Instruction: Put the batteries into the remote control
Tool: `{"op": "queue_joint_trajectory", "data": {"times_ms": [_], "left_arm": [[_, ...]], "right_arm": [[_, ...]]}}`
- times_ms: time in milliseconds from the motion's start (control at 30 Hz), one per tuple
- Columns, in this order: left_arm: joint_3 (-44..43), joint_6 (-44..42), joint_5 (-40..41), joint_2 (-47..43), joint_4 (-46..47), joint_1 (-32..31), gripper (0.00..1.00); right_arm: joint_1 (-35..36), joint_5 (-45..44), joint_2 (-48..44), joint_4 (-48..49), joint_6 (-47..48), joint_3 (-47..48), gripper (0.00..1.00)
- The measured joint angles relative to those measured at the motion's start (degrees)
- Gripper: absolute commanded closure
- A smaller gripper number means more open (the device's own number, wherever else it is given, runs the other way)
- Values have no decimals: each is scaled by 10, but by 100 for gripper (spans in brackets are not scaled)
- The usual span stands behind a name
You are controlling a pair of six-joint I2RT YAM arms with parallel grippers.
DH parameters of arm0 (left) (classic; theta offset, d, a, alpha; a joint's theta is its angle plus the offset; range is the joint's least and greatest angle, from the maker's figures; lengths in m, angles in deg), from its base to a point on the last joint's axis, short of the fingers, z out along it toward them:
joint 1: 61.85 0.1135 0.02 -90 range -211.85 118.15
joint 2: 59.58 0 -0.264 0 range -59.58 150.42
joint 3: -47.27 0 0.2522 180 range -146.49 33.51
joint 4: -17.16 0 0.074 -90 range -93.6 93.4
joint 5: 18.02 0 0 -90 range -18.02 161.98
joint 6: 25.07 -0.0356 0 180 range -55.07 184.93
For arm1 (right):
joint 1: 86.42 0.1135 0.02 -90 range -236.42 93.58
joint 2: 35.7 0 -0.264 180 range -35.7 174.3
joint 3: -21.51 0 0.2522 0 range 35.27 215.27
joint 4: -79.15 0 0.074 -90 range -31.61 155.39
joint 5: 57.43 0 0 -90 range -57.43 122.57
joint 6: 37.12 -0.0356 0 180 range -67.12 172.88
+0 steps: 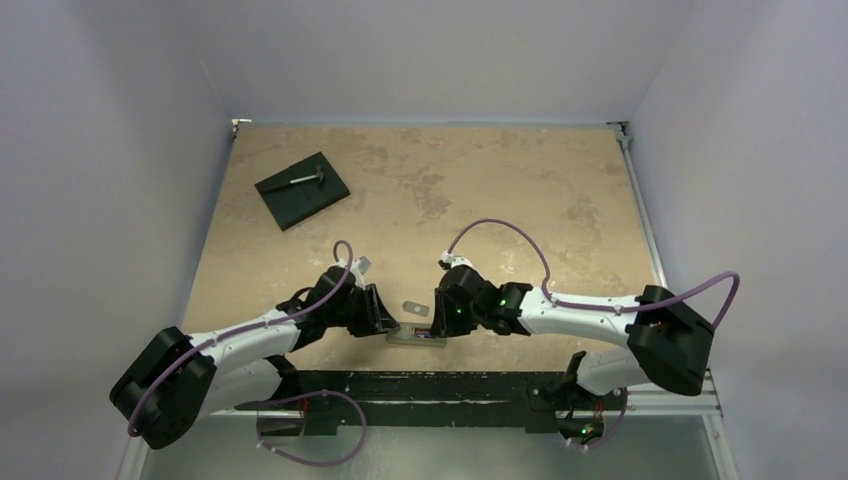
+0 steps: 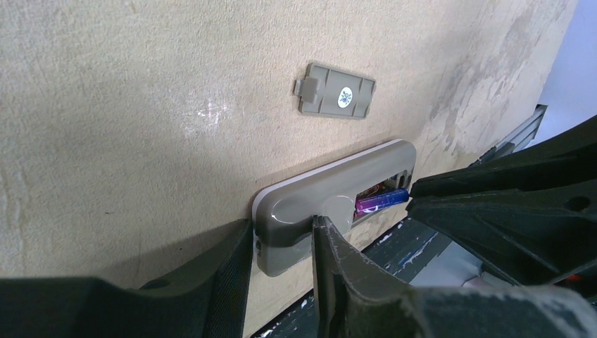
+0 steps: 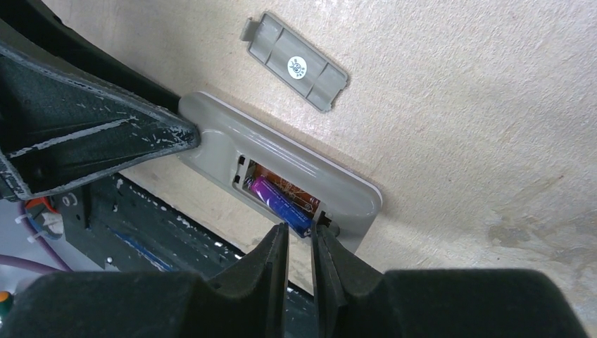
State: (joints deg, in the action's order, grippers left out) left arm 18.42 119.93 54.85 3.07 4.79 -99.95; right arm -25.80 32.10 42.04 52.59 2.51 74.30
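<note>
The mottled beige table top [image 1: 500,170] carries three items. A slim rectangular white-edged remote control [image 2: 331,201] lies flat at the near edge, grey back upward. A small grey plastic battery cover [image 2: 336,90] lies just beyond the remote control, not touching it. A black square slab [image 1: 302,190] lies well apart from the remote control, far-left of it.

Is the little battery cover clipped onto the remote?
No: the grey cover lies loose on the table beside the remote control, whose open recess shows a purple battery.
</note>
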Motion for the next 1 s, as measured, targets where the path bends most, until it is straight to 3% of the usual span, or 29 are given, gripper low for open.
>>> {"op": "queue_joint_trajectory", "data": {"times_ms": [367, 1000], "left_arm": [[0, 0, 1, 1, 3, -3, 69], [1, 1, 2, 0, 4, -3, 69]], "right_arm": [[0, 2, 7, 6, 0, -2, 77], [-6, 16, 35, 18, 12, 3, 94]]}}
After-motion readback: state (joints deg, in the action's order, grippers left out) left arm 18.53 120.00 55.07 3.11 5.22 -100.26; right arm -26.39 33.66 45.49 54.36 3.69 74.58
